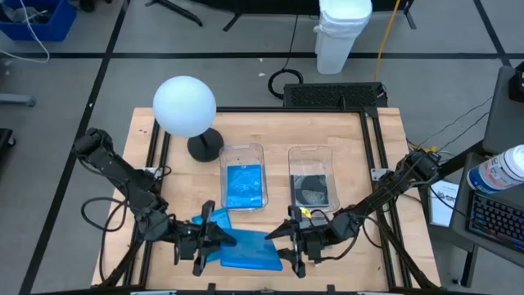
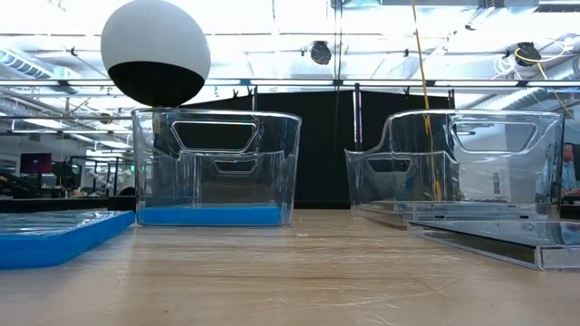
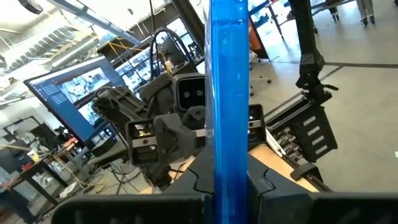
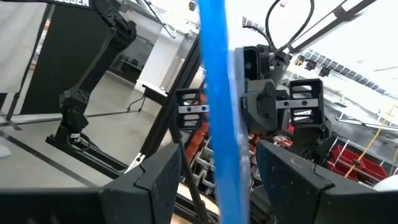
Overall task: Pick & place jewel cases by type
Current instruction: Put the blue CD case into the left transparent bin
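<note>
**Blue jewel case held between two tools**

Left tool (image 1: 214, 238) is clamped tight on the blue jewel case (image 1: 250, 250) at the worktop's (image 1: 352, 156) front edge. Right tool (image 1: 286, 243) faces it, fingers spread around the opposite edge. Behind: two clear bins (image 1: 243, 156), globe lamp (image 1: 185, 106).

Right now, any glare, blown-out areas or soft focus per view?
High view: even light, white lamp globe nearly blown out. Low view: ceiling lights washed out, reflections on the clear bins, table edge soft up close. Left wrist view: blue jewel case edge-on, slightly soft. Right wrist view: bright overexposed background, the case blurred.
</note>
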Robot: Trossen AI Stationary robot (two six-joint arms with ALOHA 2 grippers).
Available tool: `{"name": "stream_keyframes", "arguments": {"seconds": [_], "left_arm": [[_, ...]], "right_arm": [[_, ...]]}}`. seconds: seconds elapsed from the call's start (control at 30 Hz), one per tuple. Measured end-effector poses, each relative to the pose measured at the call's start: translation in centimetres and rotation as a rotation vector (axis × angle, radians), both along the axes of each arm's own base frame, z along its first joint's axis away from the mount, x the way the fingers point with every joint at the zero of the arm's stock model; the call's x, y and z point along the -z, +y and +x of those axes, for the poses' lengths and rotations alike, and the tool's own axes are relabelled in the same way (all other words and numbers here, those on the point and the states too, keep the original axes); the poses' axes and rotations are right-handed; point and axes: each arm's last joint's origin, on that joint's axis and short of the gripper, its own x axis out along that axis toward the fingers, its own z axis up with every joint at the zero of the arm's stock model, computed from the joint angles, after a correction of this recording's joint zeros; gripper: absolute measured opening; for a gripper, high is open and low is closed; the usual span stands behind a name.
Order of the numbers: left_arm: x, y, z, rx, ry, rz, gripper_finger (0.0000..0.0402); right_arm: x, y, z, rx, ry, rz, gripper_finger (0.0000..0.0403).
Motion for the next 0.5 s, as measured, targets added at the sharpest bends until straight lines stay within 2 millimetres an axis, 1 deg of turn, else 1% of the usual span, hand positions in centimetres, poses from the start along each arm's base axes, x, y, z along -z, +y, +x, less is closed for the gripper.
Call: {"name": "stream_keyframes", "arguments": {"seconds": [0.13,0.23,0.33,0.5], "left_arm": [[-0.01,0.02,0.0,0.0,0.0,0.0,0.0026],[-0.02,0.16,0.13,-0.006,0.001,-0.012,0.0033],[-0.02,0.37,0.31,-0.014,0.004,-0.023,0.0042],[0.01,0.52,0.43,-0.017,0.006,-0.021,0.0025]], "right_arm": [[-0.05,0.04,-0.04,-0.002,-0.006,-0.001,0.0195],[-0.13,-0.17,0.07,0.001,-0.011,0.015,0.0176],[-0.13,-0.5,0.28,0.005,-0.007,0.034,0.0143],[-0.13,-0.76,0.45,0.014,-0.008,0.031,0.0073]]}}
